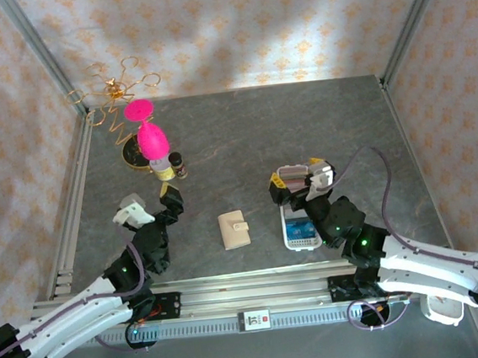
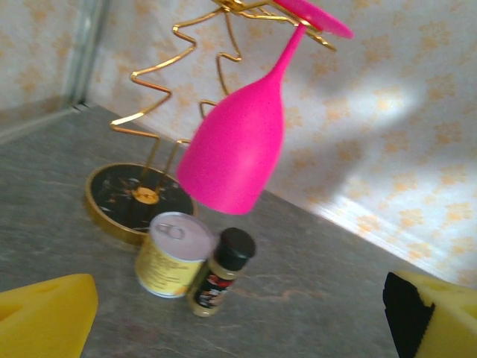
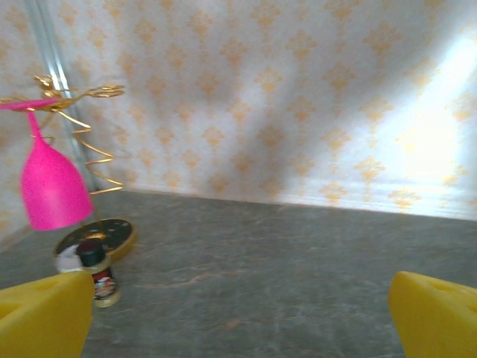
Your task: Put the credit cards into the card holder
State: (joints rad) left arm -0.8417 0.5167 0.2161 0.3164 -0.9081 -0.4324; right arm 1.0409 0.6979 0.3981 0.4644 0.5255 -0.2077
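The tan card holder (image 1: 234, 229) lies folded shut on the grey table, between the two arms. To its right, blue-toned credit cards (image 1: 300, 226) lie in a long white tray (image 1: 288, 244). My right gripper (image 1: 295, 182) hovers open over the tray's far end, and its wrist view (image 3: 238, 321) has bare table between the yellow pads (image 3: 41, 313). My left gripper (image 1: 171, 196) is open, left of the card holder and apart from it. It faces the tin and the bottle, with nothing between its pads (image 2: 45, 313) in the left wrist view (image 2: 238, 321).
At the back left stands a gold wire rack (image 1: 116, 93) on a black round base (image 2: 130, 198), with a pink glass (image 2: 242, 145) hanging upside down. A yellow tin (image 2: 170, 255) and a small spice bottle (image 2: 220, 272) stand beside it. Patterned walls enclose the table.
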